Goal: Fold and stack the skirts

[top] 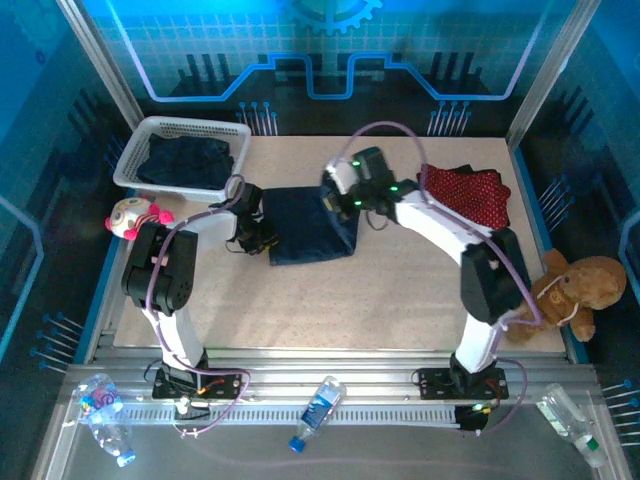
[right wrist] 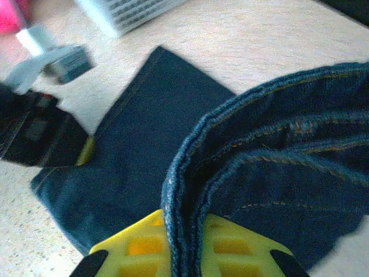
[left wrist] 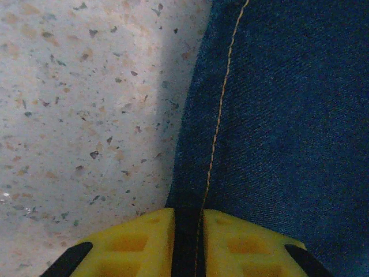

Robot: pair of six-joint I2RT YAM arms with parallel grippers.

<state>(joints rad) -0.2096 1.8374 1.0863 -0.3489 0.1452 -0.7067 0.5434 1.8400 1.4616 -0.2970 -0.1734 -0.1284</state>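
A dark blue denim skirt point(top: 305, 228) lies in the middle of the table. My left gripper point(top: 263, 243) is at its left edge and is closing on the stitched edge point(left wrist: 187, 231), low on the tabletop. My right gripper point(top: 346, 203) is shut on the skirt's right side and holds that part lifted and curled over the flat part point(right wrist: 138, 138); several hem layers point(right wrist: 184, 190) run between its yellow fingers point(right wrist: 138, 245). A red patterned skirt point(top: 466, 192) lies at the back right. More dark skirts point(top: 187, 160) sit in the basket.
The white mesh basket point(top: 130, 160) stands at the back left, with a pink-and-white plush toy point(top: 132, 215) in front of it. A brown teddy bear point(top: 577, 287) sits at the right edge. Plastic bottles point(top: 318, 410) lie on the rail by the arm bases.
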